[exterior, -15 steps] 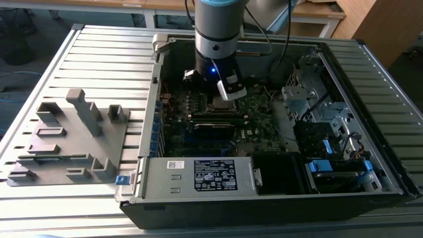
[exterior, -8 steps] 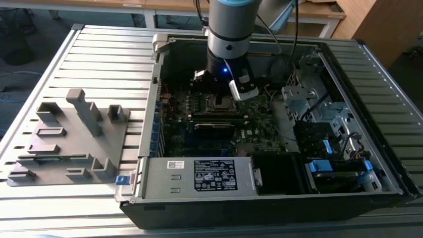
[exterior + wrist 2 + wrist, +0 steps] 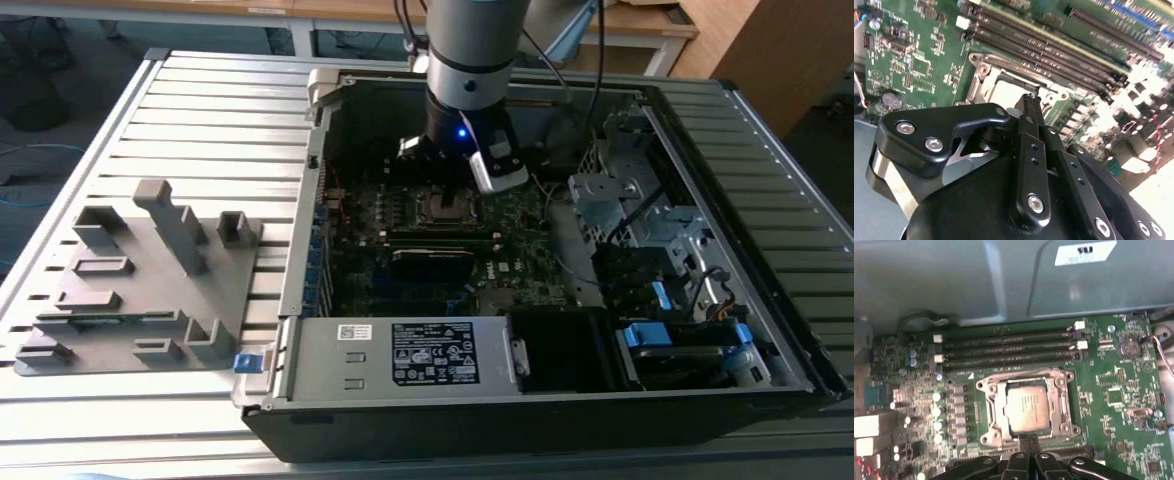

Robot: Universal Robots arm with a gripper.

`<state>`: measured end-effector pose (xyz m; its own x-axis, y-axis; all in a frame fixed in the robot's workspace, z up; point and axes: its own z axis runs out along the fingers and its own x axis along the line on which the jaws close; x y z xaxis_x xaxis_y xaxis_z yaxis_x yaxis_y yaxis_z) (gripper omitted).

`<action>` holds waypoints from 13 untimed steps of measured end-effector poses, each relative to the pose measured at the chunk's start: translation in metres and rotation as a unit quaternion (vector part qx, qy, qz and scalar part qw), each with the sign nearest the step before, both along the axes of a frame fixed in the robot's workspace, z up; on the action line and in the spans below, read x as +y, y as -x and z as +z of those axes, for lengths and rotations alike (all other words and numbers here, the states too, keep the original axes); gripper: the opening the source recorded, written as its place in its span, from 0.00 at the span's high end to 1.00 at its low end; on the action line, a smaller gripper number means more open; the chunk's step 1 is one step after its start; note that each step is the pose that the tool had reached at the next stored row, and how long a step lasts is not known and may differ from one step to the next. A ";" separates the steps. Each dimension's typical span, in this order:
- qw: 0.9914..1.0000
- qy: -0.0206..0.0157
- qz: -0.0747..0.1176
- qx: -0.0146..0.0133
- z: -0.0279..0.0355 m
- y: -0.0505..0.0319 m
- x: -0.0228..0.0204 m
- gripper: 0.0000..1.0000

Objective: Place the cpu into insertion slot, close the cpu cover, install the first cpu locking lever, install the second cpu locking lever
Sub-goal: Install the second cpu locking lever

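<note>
the black metal gripper (image 3: 1026, 440) has its jaws pressed together, nothing between them, tips at the edge of the thin square silver cpu cover (image 3: 1026, 407). the cover lies flat around the small square grey-topped cpu (image 3: 1027, 409), which sits in the silver-rimmed insertion slot (image 3: 451, 207) on the green motherboard (image 3: 1114, 405) inside the open black computer case (image 3: 561, 400) on the slatted grey desk (image 3: 214, 110).
</note>
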<state>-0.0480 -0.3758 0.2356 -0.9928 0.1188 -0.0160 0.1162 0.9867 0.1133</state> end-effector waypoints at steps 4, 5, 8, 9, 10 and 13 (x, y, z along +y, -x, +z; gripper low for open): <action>1.000 0.001 0.000 0.000 -0.0015 -0.0028 0.0073 0.89; 1.000 0.001 0.000 0.000 -0.0016 -0.0042 0.0084 0.89; 1.000 0.002 0.000 0.000 -0.0021 -0.0079 0.0112 0.89; 1.000 0.002 0.000 0.000 -0.0023 -0.0090 0.0121 0.89; 1.000 0.002 0.000 0.000 -0.0024 -0.0099 0.0130 0.89; 1.000 0.003 0.000 0.000 -0.0025 -0.0105 0.0157 0.89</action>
<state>-0.0374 -0.3601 0.2331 -0.9928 0.1187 -0.0166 0.1163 0.9873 0.1081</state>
